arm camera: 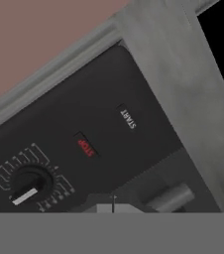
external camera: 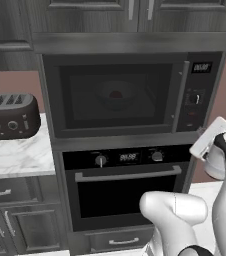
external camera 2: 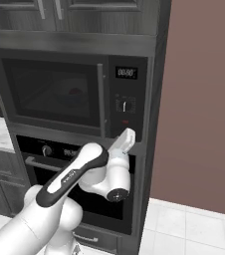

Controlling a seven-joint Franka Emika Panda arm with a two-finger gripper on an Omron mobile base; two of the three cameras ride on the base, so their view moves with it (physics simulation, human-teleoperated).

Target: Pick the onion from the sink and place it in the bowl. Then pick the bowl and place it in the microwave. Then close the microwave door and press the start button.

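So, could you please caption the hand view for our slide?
Shut gripper faces the microwave's black control panel, near the white START label and red STOP label.

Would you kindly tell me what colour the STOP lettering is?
Red, on the STOP button; clearest in the hand view.

Microwave wall: layout.
Microwave (external camera: 115,95) above oven (external camera: 127,182); door (external camera: 110,97) closed, bowl (external camera: 116,95) inside with onion (external camera: 116,93) in it. Control panel (external camera: 199,92) right of door. Toaster (external camera: 11,116) on counter (external camera: 15,155), left of microwave. Cabinets (external camera: 135,12) overhead.
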